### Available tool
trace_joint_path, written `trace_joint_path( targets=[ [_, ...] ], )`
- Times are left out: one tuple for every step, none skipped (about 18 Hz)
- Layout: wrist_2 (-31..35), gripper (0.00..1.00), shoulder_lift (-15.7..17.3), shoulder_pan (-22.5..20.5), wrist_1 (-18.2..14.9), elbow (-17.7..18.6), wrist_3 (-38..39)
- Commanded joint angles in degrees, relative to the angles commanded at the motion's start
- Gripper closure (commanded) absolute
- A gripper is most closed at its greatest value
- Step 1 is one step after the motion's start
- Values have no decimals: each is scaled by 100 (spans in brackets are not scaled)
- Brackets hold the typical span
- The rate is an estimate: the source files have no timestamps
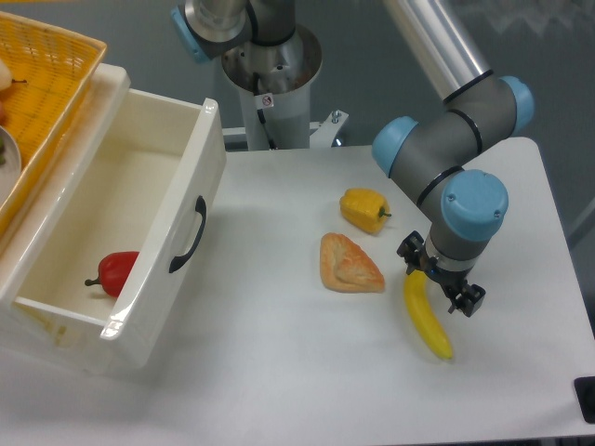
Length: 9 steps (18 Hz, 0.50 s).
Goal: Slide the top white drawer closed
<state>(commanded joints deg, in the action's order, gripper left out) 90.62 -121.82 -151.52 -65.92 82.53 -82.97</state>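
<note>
Top white drawer: the glossy cream-white plastic drawer box (139, 139) with a black arched handle (189, 234) on its front panel stands pulled well out from the cabinet, over the left edge of the white tabletop (279, 372).
Drawer contents: a red bell pepper (115, 270) lies on the drawer floor near the front panel; the rest of the floor looks bare.
Above the drawer: a yellow-orange mesh basket (46, 74) sits at the top left corner, partly cut off by the frame.
Gripper: the black two-finger gripper (443, 282) hangs near the right edge of the tabletop, directly over the upper end of a yellow banana (429, 321). Its fingers appear apart, but whether they touch the banana cannot be told from this view.
Other items: a yellow bell pepper (364, 209) and a triangular golden pastry (350, 264) lie about mid-table, between the drawer and the gripper.
Progress: nothing of the closing looks done; the drawer is fully open and the gripper is well apart from it.
Left to do: by judgement, the arm must cross the tabletop to the drawer front, meet the panel or handle, and push it toward the cabinet until it sits flush.
</note>
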Motion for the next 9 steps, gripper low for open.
trace_joint_path(
  targets=[
    [0, 0, 0, 0, 0, 9, 9],
    [0, 0, 0, 9, 0, 18, 17],
    [-9, 0, 9, 9, 0, 18, 18],
    [-44, 0, 9, 9, 0, 18, 26],
    [-87, 0, 9, 17, 0, 18, 44],
    [-131, 0, 18, 35, 0, 18, 87],
    [-201, 0, 26, 35, 0, 18, 201],
    [-289, 0, 44, 35, 0, 9, 333],
    [-360, 0, 61, 44, 0, 0, 447]
  ],
)
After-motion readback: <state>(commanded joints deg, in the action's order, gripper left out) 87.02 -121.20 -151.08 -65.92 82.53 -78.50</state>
